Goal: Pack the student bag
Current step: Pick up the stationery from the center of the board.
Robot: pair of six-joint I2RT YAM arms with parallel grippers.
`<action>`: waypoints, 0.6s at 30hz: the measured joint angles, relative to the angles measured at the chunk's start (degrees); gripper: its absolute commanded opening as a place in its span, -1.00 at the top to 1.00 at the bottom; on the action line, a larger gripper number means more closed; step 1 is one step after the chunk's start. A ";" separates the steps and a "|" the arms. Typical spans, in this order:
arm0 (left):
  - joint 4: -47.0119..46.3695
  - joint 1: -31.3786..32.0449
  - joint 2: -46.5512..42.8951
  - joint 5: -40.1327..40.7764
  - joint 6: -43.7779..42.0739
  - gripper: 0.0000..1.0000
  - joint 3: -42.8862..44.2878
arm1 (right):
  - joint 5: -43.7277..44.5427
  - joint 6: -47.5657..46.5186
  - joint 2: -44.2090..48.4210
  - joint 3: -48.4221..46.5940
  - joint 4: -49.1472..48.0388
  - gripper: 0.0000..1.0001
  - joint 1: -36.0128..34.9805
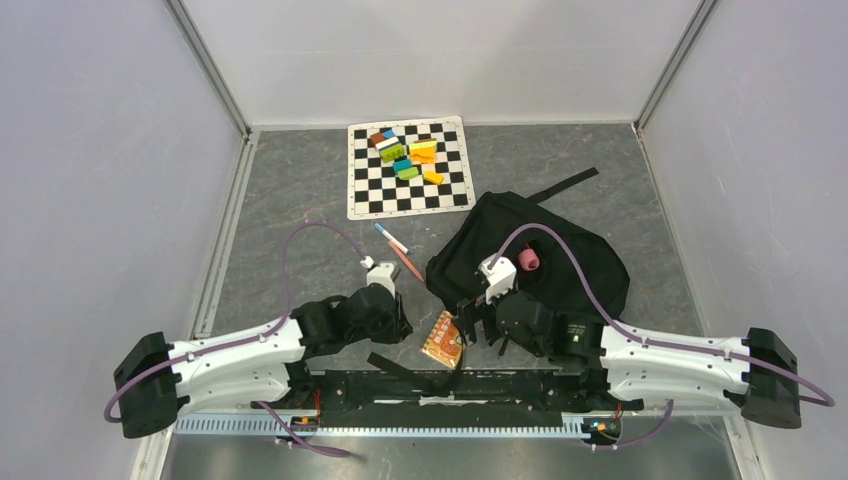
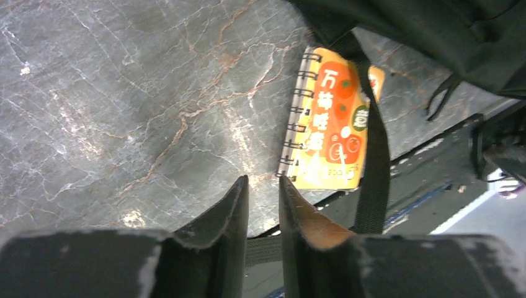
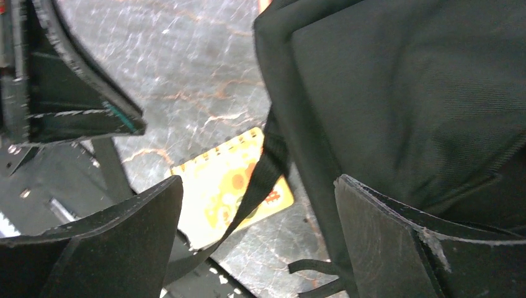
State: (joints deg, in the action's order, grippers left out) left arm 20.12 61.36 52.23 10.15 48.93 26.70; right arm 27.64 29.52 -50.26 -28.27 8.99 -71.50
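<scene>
Black student bag: slumped on the grey veined table, right of centre. It is by far the biggest thing here.
Checkered mat: at the far side, well apart from both arms and strewn with coloured blocks.
Right gripper: jaws spread wide and holding nothing. It hangs at the bag's near-left edge, with that fabric edge between the jaws.
Left gripper: jaws drawn close with a slim gap and nothing between them. It is over bare table.
Notebook: orange, spiral-bound and flat, lying between the two wrists by the bag's near corner. Its long axis runs roughly near-to-far, with the spiral on the left arm's side.
Strap: lies lengthwise across the notebook's cover.
Pen: beyond the left wrist, left of the bag.
Deciding relation: the bag spreads away and rightward from the right gripper, so that arm looks better placed to take its edge. The notebook lies just ahead-right of the left fingers, but the strap would probably need clearing first.
</scene>
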 measured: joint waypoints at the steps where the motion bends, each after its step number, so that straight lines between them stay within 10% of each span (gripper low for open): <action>1: -0.02 0.00 0.94 -0.02 0.07 0.13 0.00 | -1.53 0.31 -0.33 0.00 0.04 -0.87 0.00; 12: -3.28 0.00 2.62 0.26 3.69 -0.61 -1.77 | -14.53 7.98 -11.13 3.39 -11.65 -0.84 -5.40; 18: -3.82 0.00 2.54 0.92 4.70 -0.66 -1.81 | -12.41 11.78 -14.75 3.43 -10.60 -0.70 -5.64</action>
State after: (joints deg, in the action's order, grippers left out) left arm 16.29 61.36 54.76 11.07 53.63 24.88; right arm 15.22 41.30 -65.01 -24.84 -1.61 -77.14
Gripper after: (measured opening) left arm 0.818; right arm 0.869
